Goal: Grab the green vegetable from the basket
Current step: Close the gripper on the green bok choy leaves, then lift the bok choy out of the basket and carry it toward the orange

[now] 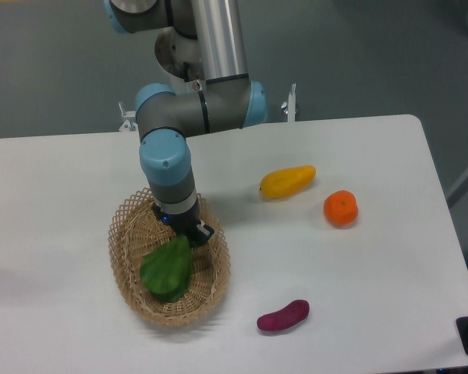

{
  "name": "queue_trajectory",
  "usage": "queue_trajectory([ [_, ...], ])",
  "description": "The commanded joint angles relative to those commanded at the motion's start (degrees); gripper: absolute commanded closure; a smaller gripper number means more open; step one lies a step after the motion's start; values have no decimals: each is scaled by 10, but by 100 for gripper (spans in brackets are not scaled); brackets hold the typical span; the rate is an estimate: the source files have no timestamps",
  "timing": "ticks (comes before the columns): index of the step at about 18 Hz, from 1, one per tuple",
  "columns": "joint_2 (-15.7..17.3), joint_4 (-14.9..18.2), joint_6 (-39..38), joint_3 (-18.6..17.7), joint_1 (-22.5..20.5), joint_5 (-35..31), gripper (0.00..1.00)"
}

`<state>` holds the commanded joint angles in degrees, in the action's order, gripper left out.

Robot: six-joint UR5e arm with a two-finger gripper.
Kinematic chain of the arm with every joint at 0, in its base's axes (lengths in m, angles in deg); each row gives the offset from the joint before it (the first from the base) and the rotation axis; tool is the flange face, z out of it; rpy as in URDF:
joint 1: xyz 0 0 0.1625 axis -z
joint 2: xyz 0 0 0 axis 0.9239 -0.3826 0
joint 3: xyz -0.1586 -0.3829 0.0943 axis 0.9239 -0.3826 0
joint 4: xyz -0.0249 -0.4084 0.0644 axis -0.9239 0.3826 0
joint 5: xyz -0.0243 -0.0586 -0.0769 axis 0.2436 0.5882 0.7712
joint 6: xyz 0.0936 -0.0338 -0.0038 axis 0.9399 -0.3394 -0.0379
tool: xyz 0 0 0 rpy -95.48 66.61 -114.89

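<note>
The green vegetable [168,269] lies in the tan woven basket [123,257] at the front left of the table. Only its broad dark-green leaf shows; the pale stem end is hidden under my gripper. My gripper [190,234] points straight down into the basket at the vegetable's upper right end and touches or nearly touches it. The dark fingers [201,231] are mostly hidden by the wrist, so the gap between them does not show.
A yellow mango-like fruit [287,181] and an orange [340,208] lie on the white table to the right of the basket. A purple sweet potato [283,315] lies near the front edge. The arm's blue-grey links stand over the basket's back rim.
</note>
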<state>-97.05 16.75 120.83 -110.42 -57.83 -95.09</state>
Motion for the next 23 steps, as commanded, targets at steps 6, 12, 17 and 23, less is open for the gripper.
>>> queue_trajectory([
  [6,32,13,2,29,-23,8,76],
  [12,38,108,24,113,-74,19,79],
  [17,39,156,106,160,-142,54,79],
  [23,52,174,238,160,-227,58,79],
])
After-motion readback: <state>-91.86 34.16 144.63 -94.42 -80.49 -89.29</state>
